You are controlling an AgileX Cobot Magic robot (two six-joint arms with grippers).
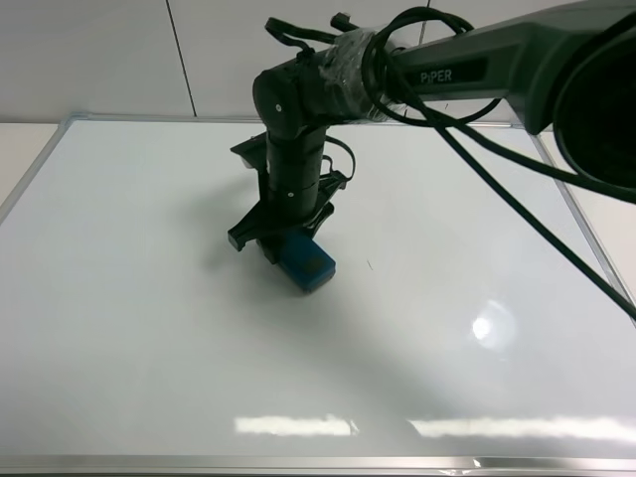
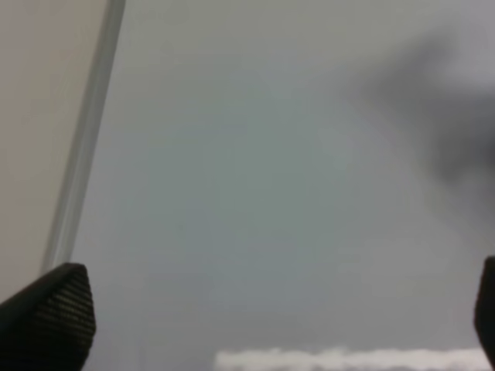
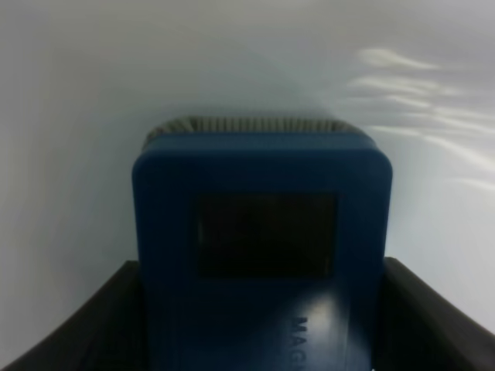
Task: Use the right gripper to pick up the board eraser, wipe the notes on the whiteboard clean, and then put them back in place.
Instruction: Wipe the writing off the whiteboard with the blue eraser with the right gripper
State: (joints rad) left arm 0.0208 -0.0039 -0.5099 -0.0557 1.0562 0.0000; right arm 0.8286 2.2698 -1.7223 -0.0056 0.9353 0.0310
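The eraser [image 1: 310, 264] is clamped between the fingers of the right gripper [image 1: 285, 235]. The gripper is pointed down at the board [image 1: 149, 328] from an arm [image 1: 477, 70] that reaches in from the far right corner. The eraser is placed near the middle of the board, a little toward the far edge. Its underside is on or just over the white surface, and contact cannot be confirmed. In the right wrist view the blue block is gripped on both long sides by the black fingers [image 3: 93, 332]. A dark rectangular patch is shown on its top and a grey felt edge at its far end. A single short thin stroke [image 1: 369, 264] is seen just beside the eraser, on the side toward the right edge. The left gripper [image 2: 267, 317] is held wide apart over the board near its silver frame [image 2: 85, 147], and nothing is held between its fingertips [image 2: 50, 317].
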